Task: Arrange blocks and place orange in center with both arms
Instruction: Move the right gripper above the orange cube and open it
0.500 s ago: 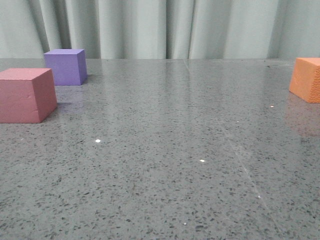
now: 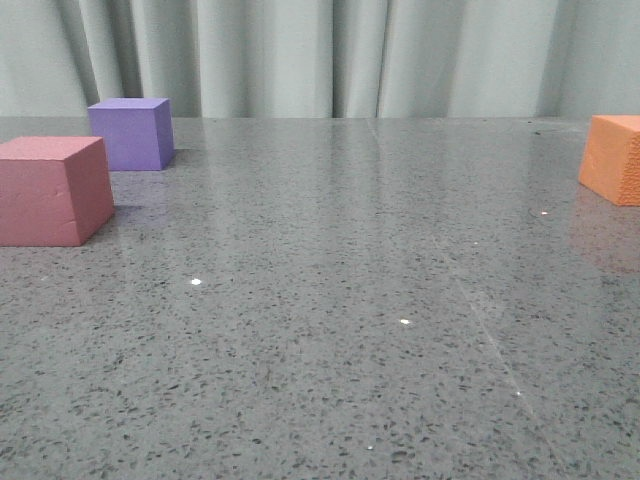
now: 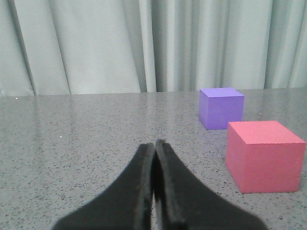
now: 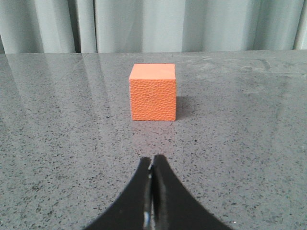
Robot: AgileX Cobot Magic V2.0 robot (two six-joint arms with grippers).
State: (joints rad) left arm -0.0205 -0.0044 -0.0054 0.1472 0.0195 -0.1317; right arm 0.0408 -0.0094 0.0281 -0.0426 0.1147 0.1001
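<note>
Above the table (image 4: 57, 143), right claw (image 4: 152, 165) closed, empty, orange cube (image 4: 153, 92) ahead.

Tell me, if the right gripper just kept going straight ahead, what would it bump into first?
Probably the orange block. The shut right gripper points almost straight at it, with only bare table between them, though how far off is hard to judge.

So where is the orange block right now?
In the front view the orange block sits alone at the table's far right edge, far from the pink block and purple block on the left.
</note>
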